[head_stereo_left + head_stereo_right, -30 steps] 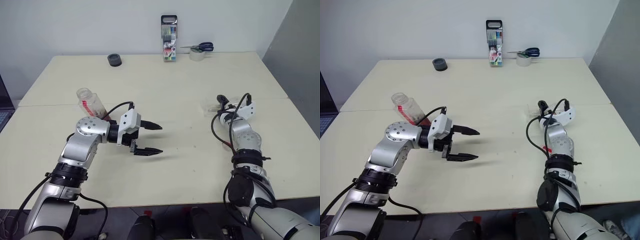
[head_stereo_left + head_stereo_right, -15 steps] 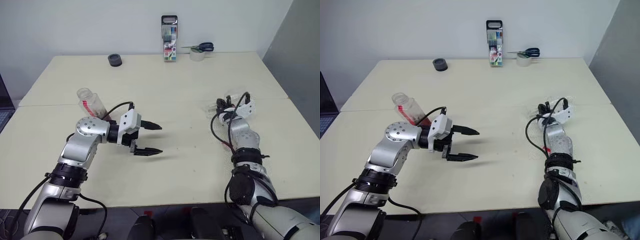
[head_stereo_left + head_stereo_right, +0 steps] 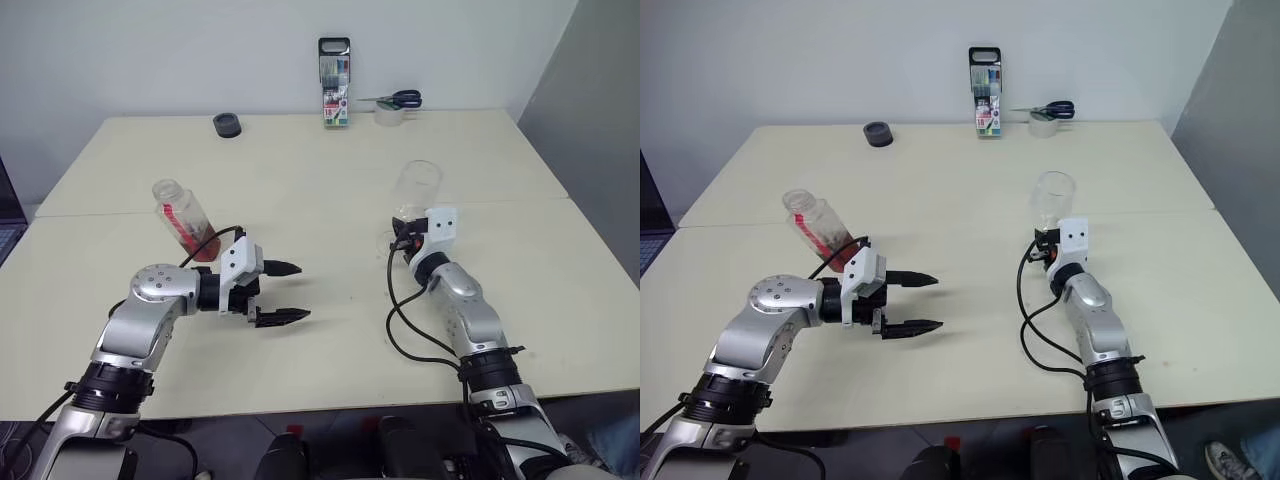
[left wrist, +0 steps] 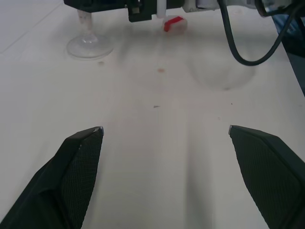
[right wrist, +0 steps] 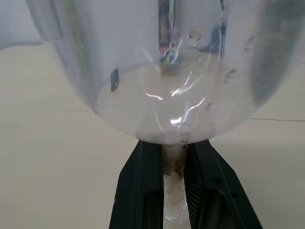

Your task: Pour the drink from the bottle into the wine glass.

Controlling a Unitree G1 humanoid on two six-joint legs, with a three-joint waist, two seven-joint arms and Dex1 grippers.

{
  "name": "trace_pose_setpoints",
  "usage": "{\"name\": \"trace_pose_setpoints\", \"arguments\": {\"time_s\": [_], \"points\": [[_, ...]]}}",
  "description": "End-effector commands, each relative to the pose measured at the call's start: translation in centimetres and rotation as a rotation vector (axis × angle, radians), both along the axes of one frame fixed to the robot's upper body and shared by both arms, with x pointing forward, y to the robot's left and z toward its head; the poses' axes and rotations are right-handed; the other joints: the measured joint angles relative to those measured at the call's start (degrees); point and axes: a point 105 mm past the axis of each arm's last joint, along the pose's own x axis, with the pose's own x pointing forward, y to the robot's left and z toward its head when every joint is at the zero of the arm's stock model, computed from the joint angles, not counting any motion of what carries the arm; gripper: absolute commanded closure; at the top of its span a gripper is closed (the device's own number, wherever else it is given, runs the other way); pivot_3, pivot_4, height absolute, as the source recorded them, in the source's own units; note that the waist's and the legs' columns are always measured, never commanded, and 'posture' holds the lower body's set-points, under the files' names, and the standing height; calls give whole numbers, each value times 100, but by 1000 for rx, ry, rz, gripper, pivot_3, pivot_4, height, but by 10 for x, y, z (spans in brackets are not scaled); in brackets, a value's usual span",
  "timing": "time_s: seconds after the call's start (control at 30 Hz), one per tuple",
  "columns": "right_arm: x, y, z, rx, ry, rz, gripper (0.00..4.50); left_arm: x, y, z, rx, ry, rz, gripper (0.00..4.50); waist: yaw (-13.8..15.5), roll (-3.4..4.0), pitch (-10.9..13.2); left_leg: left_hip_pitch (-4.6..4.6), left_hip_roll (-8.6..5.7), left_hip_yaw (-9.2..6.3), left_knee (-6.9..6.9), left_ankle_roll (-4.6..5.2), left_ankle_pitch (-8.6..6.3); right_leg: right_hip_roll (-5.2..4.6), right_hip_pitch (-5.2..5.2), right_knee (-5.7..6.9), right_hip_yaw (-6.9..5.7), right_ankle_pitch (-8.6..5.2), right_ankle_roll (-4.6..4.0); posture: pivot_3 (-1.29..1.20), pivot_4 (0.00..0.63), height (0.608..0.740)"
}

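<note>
Right hand (image 5: 174, 191) (closed) around wine glass (image 3: 1053, 197) stem

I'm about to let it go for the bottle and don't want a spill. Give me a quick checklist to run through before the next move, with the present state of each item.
1. Wine glass upright: ok, bowl up, foot on the table.
2. Right gripper shut on the glass stem: ok, fingers clamp the stem just under the bowl.
3. Left gripper open and empty: ok, jaws spread wide, nothing between them.
4. Bottle ready to grasp: not ok, it stands upright but partly hidden behind the left arm, not yet held.
5. Bottle cap off: ok, the neck is open.
6. Drink in the bottle: ok, a little reddish liquid at its base.
</note>
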Motion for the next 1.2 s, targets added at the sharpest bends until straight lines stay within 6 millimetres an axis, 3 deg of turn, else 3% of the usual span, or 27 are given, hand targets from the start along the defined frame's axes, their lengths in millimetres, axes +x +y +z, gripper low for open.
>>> {"name": "trace_pose_setpoints", "arguments": {"time_s": [0.03,0.2,0.43,0.87,1.0,1.2], "points": [[-4,28,0,-25,-36,119,4231,6,11,23,-72,-119,157,0,-10,1,0,0,1,1,1,0,0,1,-2,1,1,0,0,0,150,740],[-11,64,27,35,-104,292,4231,-4,29,21,-79,-86,319,0,-51,7,9,-3,9,0,-1,0,0,3,-11,5,4,0,-1,0,150,740],[-8,98,19,-4,-77,414,4231,-6,42,33,-78,-107,433,0,69,14,19,-11,-5,-14,2,-2,1,-7,-8,2,-9,-1,-3,0,150,740],[-15,104,-3,-86,-130,456,4231,-5,26,66,-82,-162,476,0,76,13,19,-11,-6,-14,2,-3,1,-7,-7,0,-8,-1,-3,0,150,740],[-19,103,-10,-94,-116,461,4231,-5,22,70,-84,-157,473,0,77,13,19,-12,-7,-14,2,-4,0,-8,-5,-1,-8,-1,-3,0,150,740],[-15,103,-3,-68,-114,457,4231,-3,26,67,-84,-157,471,0,77,13,19,-10,-7,-13,2,-5,0,-8,-4,-1,-7,-1,-3,0,150,740]]}}
